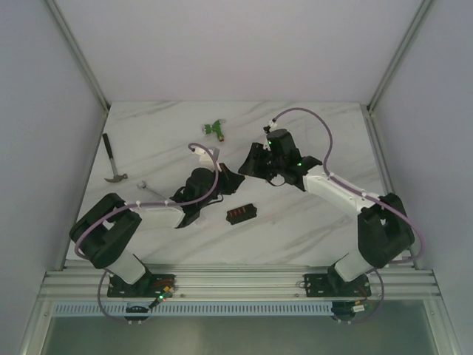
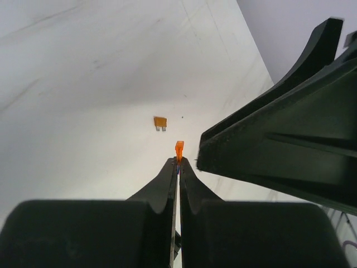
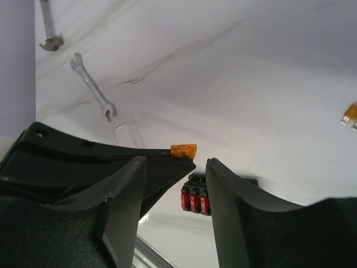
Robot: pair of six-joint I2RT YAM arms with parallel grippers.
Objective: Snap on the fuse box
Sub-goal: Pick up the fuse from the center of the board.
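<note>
On the table point(image 1: 148, 133) from above, the fuse box point(image 1: 239, 214) lay at six o'clock of the left gripper point(image 1: 233, 180). Left wrist: its fingers point(image 2: 169, 181) pinched an orange fuse point(image 2: 179, 148). Right wrist: the right gripper point(image 3: 175, 166) stood open, the left gripper's tip between its fingers.

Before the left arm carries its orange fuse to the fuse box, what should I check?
1. Grip: left gripper shut on the orange fuse: ok.
2. Release: right gripper open, not touching that fuse: ok.
3. Path: right gripper clear of the left one: not ok, its fingers sit close beside.
4. Target: fuse box uncovered, red fuses facing up: ok.
5. Free slot in the fuse box: cannot tell.
</note>
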